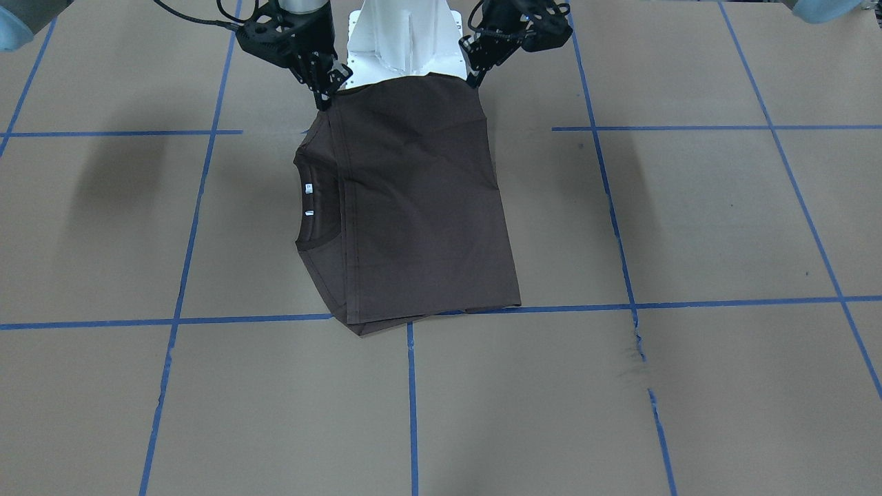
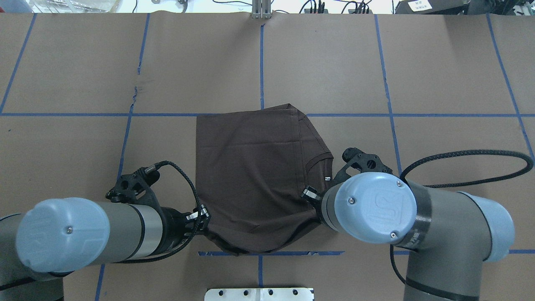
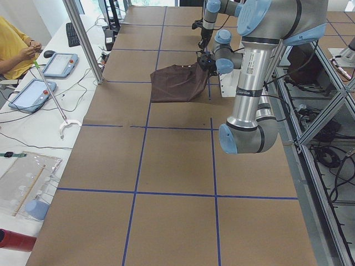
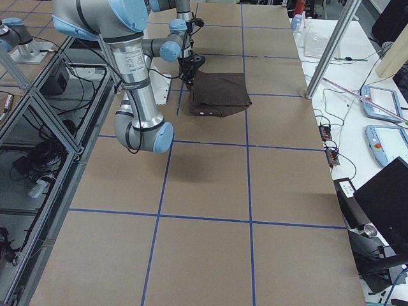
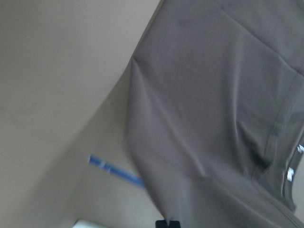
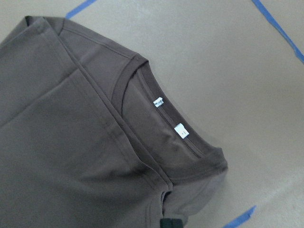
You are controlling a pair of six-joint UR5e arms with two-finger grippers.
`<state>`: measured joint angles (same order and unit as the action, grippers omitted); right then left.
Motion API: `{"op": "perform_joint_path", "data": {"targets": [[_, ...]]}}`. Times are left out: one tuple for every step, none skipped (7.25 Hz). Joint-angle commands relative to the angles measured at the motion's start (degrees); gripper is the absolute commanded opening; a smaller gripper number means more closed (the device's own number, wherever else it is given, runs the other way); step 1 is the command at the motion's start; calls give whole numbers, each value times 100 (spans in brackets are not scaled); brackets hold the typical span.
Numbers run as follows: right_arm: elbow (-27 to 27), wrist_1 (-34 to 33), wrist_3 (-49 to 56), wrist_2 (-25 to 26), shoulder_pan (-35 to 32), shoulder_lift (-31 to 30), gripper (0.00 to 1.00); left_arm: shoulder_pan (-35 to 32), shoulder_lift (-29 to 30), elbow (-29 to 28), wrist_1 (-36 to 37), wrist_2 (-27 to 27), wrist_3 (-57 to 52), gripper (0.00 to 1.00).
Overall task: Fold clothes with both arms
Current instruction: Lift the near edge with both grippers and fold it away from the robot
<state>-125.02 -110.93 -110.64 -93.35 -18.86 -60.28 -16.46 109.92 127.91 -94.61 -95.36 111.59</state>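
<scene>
Jaws of left gripper (image 1: 474, 77) and right gripper (image 1: 324, 100) are closed on the shirt (image 1: 413, 207) edge at upper centre. A fold is judged underway, and the edge must next be carried level across.

**Overhead view, lower left:** my left arm (image 2: 125, 232). Silver-grey tube; light blue domed cap (image 2: 62, 234) with one small screw; black braided cable (image 2: 184, 177) curving by wrist.

**Overhead view, lower right:** my right arm (image 2: 447, 228). Same grey tube; black band with faint lettering; round blue cap (image 2: 375, 207) with embossed logo and three screws; long black cable (image 2: 480, 156) in wide arc.

**Front view, top:** my left gripper (image 1: 474, 77) and right gripper (image 1: 322, 100). Both black, with openwork brackets and slim fingers. My white pedestal (image 1: 403, 34) stands between them, bolt holes along flange.
</scene>
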Motion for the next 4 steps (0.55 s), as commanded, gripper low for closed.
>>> {"op": "perform_joint_path", "data": {"targets": [[992, 446, 271, -227, -670, 594, 0, -619, 205, -239, 4, -9, -505, 0], [1275, 702, 288, -488, -1064, 639, 0, -926, 249, -301, -13, -18, -846, 0], [1748, 1174, 289, -613, -1198, 770, 0, -1129, 511, -736, -22, -9, -1067, 0], [2292, 1658, 289, -614, -1260, 894, 0, -1244, 722, -1289, -231, 0, -1086, 0]]}}
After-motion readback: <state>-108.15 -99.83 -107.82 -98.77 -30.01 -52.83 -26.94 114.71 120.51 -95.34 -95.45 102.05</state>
